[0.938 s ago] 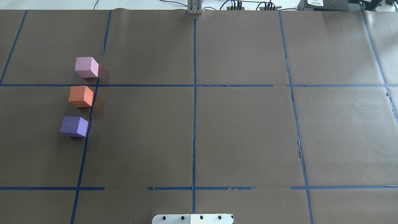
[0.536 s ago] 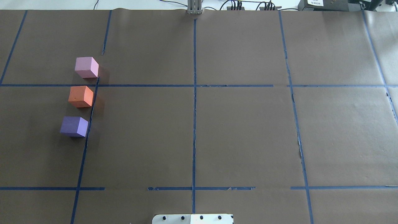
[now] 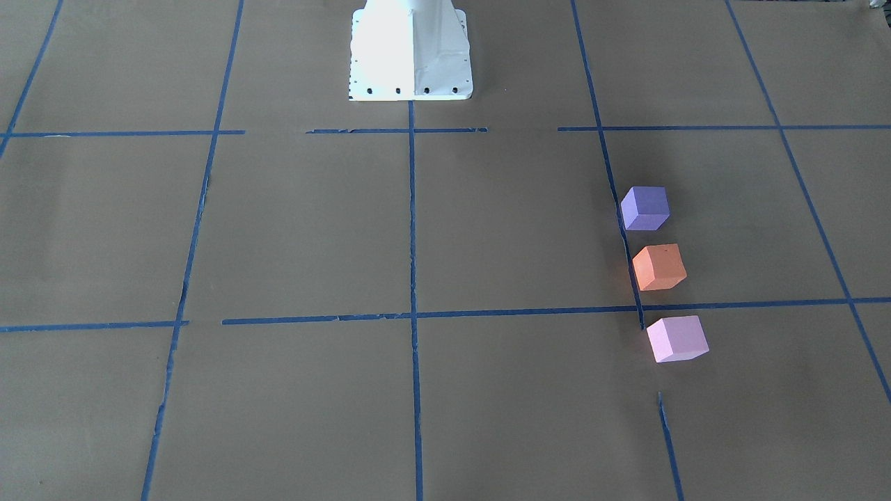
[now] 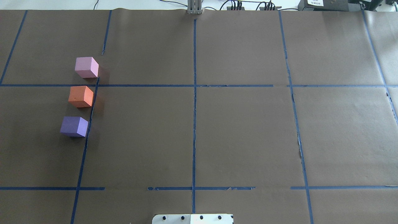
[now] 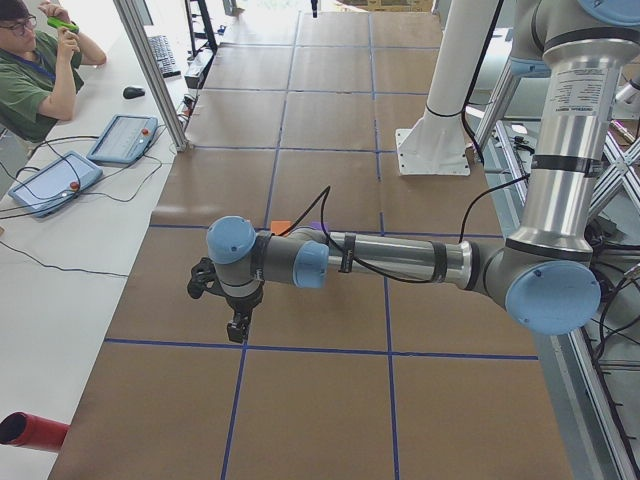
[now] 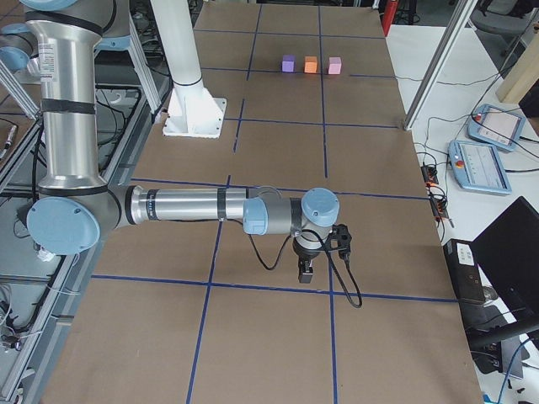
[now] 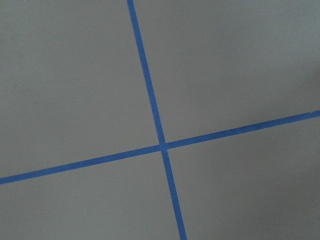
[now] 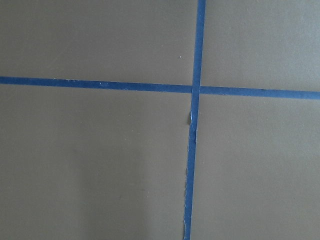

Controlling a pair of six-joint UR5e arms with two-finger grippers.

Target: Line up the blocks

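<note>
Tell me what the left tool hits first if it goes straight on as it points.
Likely the brown paper near a blue tape crossing; the left tool points straight down, nothing else shows below.

You see brown paper (image 4: 248, 130) covering the table, crossed by a grid of blue tape (image 4: 194, 124). In the left side view, a person (image 5: 35, 85) in green sits upper left, near two pendants (image 5: 123, 138) and a mouse (image 5: 134, 92). A red tube (image 5: 30, 430) lies lower left.
</note>
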